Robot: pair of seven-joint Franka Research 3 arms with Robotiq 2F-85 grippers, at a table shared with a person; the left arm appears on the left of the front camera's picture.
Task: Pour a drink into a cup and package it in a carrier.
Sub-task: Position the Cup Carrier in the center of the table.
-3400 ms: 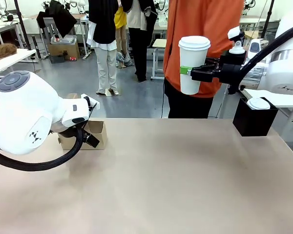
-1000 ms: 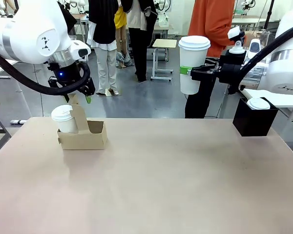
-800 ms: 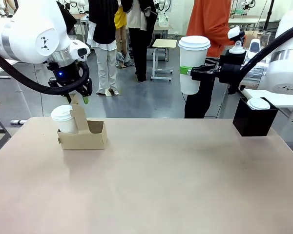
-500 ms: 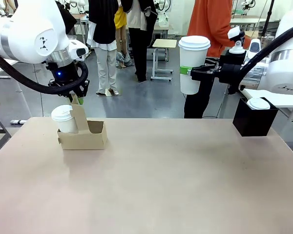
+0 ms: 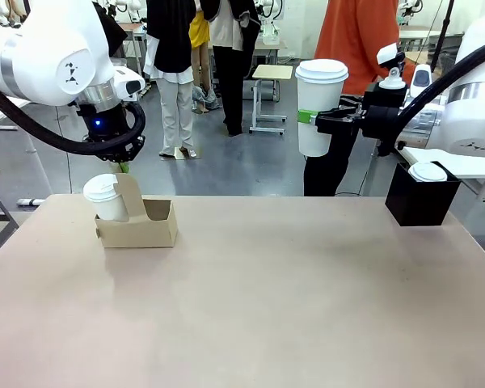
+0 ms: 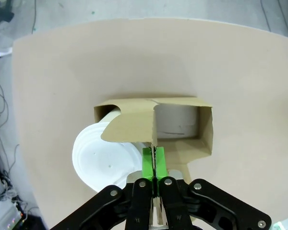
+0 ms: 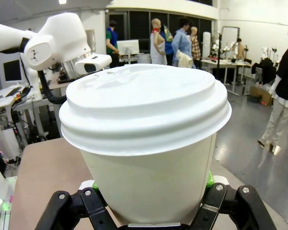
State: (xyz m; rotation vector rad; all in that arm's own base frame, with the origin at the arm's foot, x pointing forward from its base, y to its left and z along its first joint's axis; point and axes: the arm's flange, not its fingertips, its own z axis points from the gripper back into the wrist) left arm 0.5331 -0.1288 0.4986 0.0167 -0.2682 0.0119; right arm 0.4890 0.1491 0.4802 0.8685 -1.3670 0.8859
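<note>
The brown cardboard carrier (image 5: 149,233) stands at the table's far left with one lidded white cup (image 5: 105,196) in its left slot. My left gripper (image 5: 123,167) hangs straight above it, green pads pinched shut on the top of the carrier's upright handle (image 5: 130,194). In the left wrist view the gripper (image 6: 154,163) clamps the handle edge, with the cup's lid (image 6: 98,158) to the left and the carrier's empty slot (image 6: 178,122) to the right. My right gripper (image 5: 314,120) holds a second lidded cup (image 5: 320,101) high in the air, also seen as the cup (image 7: 149,143) in the gripper (image 7: 151,194). The drink is hidden.
A black box (image 5: 419,204) with a loose white lid (image 5: 428,171) on top stands at the table's far right. A person in an orange top (image 5: 360,36) stands behind the held cup. The tan table (image 5: 267,307) stretches wide between carrier and box.
Since the earliest frame the left arm has risen from beside the carrier, which now holds a lidded cup. In the last second its fingers closed on the handle. The right arm stayed still.
</note>
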